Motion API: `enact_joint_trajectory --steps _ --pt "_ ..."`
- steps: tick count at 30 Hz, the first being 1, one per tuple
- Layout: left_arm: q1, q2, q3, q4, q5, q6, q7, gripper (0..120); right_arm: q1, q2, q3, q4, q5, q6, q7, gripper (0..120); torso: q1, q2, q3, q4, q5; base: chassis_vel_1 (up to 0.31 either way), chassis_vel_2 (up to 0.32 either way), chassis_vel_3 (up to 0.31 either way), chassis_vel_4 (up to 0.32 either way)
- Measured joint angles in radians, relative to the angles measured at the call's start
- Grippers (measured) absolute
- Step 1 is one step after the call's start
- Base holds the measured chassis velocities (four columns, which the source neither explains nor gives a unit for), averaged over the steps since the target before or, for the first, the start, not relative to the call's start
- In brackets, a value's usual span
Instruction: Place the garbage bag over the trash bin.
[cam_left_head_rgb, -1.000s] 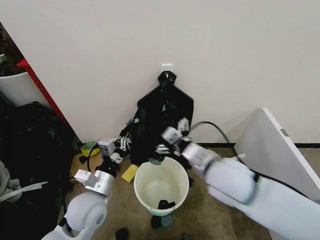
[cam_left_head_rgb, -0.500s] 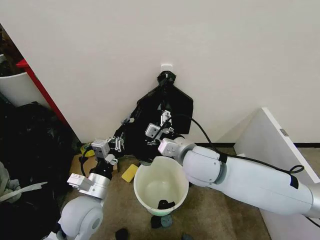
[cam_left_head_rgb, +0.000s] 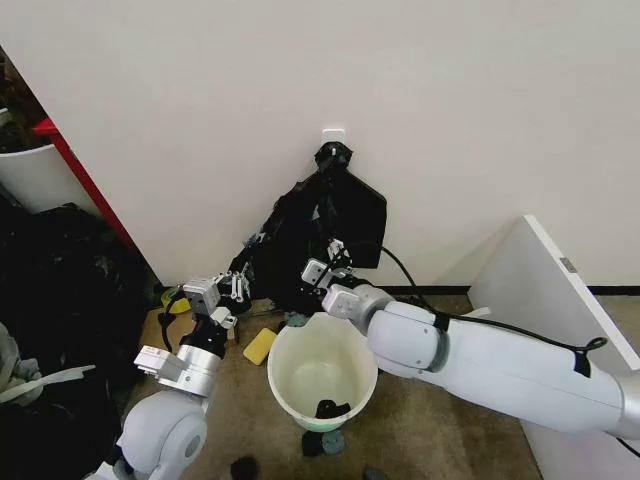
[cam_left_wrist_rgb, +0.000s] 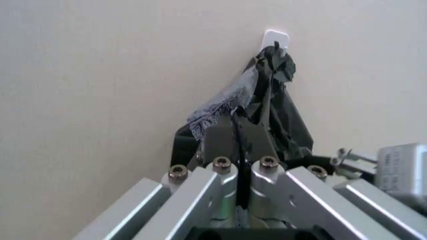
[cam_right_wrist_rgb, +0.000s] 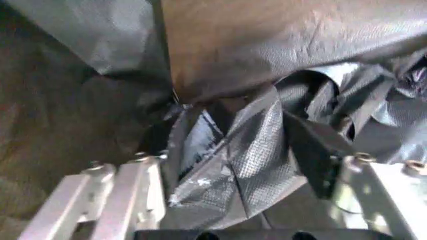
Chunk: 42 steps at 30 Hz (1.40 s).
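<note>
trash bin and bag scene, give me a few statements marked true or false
1. The trash bin already has the garbage bag stretched over its rim. False: the rim is bare and the cream inside shows.
2. The right claw is up against the garbage bag behind the bin. True.
3. The left claw is shut on a strip of black plastic. True, as the left wrist view shows.
4. The flat black bag lies on the floor. False: it hangs from a white wall hook.
5. The bin lies tipped on its side. False: it stands upright.
</note>
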Motion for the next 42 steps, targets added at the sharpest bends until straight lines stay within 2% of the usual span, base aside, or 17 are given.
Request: enact_joint_trajectory --steps 5,6,13,15,20,21,25,27,29,31,32,33,34,37,42 --pt "0.0 0.0 0.0 -0.006 -0.002 0.0 -0.001 0 -0.017 -0.006 0.014 -0.021 0.019 0.0 0.033 29 0.0 0.0 0.0 -0.0005 0.0001 0.0 0.0 0.0 0.0" --pt "0.0 0.0 0.0 -0.006 -0.002 0.0 -0.001 0 -0.017 -0.006 0.014 -0.021 0.019 0.0 0.033 29 0.0 0.0 0.0 -0.0005 0.0001 0.0 0.0 0.0 0.0" --pt "-0.002 0.0 0.0 -0.007 -0.007 0.0 -0.002 0 -0.059 -0.005 0.066 -0.024 0.123 0.001 0.098 1 0.0 0.0 0.0 -0.0003 0.0001 0.0 0.0 0.0 0.0" --pt "-0.001 -0.001 -0.001 -0.007 -0.007 0.0 -0.002 0 -0.076 -0.005 0.084 -0.017 0.137 0.001 0.104 0 0.0 0.0 0.0 -0.0002 0.0001 0.0 0.0 0.0 0.0" --pt "0.001 -0.002 -0.007 -0.002 -0.013 0.0 -0.004 0 -0.219 -0.011 0.254 0.06 0.232 0.014 0.109 0 0.0 0.0 0.0 -0.0003 0.0003 0.0 0.0 0.0 0.0" --pt "0.001 -0.002 -0.007 -0.002 -0.013 0.0 -0.004 0 -0.219 -0.011 0.254 0.06 0.232 0.014 0.109 0 0.0 0.0 0.0 -0.0003 0.0003 0.0 0.0 0.0 0.0" --pt "-0.001 -0.002 -0.011 0.004 -0.02 0.0 -0.006 0 -0.293 -0.028 0.43 0.122 0.459 0.089 0.118 0 0.0 0.0 0.0 -0.0005 0.0001 0.0 0.0 0.0 0.0" --pt "-0.002 -0.006 -0.013 0.006 -0.021 0.0 -0.008 0 -0.34 -0.03 0.543 0.161 0.637 0.181 0.109 0 0.0 0.0 0.0 -0.0001 0.0001 0.0 0.0 0.0 0.0" --pt "-0.001 -0.006 -0.014 0.006 -0.022 0.0 -0.009 0 -0.357 -0.031 0.573 0.173 0.675 0.204 0.099 0 0.0 0.0 0.0 0.0001 -0.0002 0.0 0.0 0.0 0.0" --pt "0.004 -0.005 -0.018 0.003 -0.023 0.0 -0.012 0 -0.448 -0.043 0.695 0.221 0.762 0.278 0.015 0 0.0 0.0 0.0 0.0 0.0 0.0 0.0 0.0 0.0" --pt "0.007 -0.003 -0.02 0.0 -0.024 0.0 -0.012 0 -0.506 -0.052 0.749 0.24 0.766 0.321 -0.055 0 0.0 0.0 0.0 -0.0001 0.0 0.0 0.0 0.0 0.0" --pt "0.007 -0.003 -0.02 0.0 -0.024 0.0 -0.012 0 -0.506 -0.052 0.749 0.24 0.766 0.321 -0.055 0 0.0 0.0 0.0 -0.0001 0.0 0.0 0.0 0.0 0.0" --pt "0.01 -0.002 -0.021 -0.004 -0.025 0.0 -0.012 0 -0.581 -0.056 0.806 0.262 0.764 0.364 -0.13 0 0.0 0.0 0.0 -0.0004 0.0004 0.0 0.0 0.0 0.0" --pt "0.024 0.001 -0.025 -0.023 -0.026 0.001 -0.013 0 -0.747 -0.048 0.936 0.328 0.766 0.431 -0.242 0 0.0 0.0 0.0 -0.0008 0.0002 0.0 0.0 0.0 0.0" --pt "0.064 0.011 -0.03 -0.064 -0.024 0.002 -0.013 0 -0.88 -0.019 1.033 0.411 0.765 0.447 -0.268 0 0.0 0.0 0.0 -0.0003 0.0 0.0 0.0 0.0 0.0"
